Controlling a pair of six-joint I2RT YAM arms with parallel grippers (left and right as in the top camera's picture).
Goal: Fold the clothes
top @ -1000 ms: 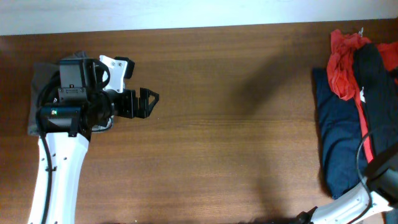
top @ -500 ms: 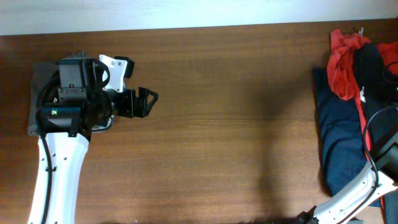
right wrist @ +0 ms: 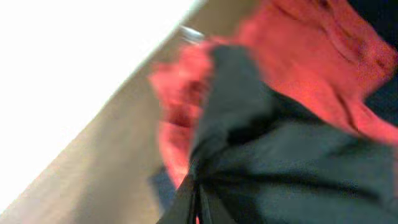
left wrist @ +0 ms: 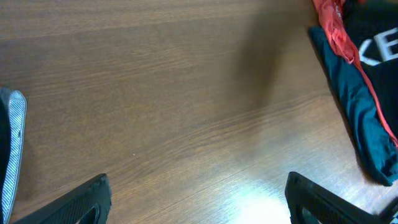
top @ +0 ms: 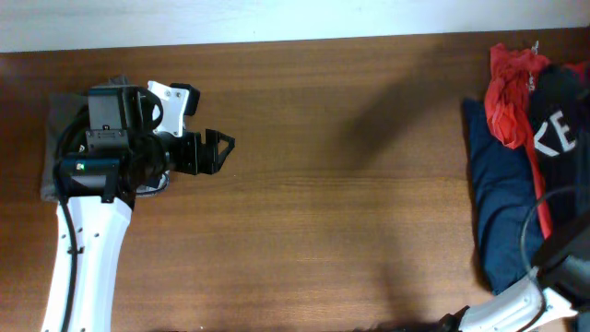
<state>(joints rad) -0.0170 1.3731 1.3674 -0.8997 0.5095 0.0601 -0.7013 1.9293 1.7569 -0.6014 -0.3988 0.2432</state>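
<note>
From above, the dark T-shirt (top: 556,129) has flipped its white letters up, atop the pile (top: 502,212) at far right; the left gripper (top: 221,145) sits spread, well apart. Left wrist shows the same. Right wrist: right gripper (right wrist: 196,200) pinching the shirt's cloth; I'd lift slowly, shedding the red garment (right wrist: 311,68)

Glossy brown wooden table (top: 350,212) (white strip (top: 277,18) beyond).

Black T-shirt (top: 558,97) with white letters; red garment (top: 502,101); navy garment (top: 498,203); brown table (top: 350,212).
</note>
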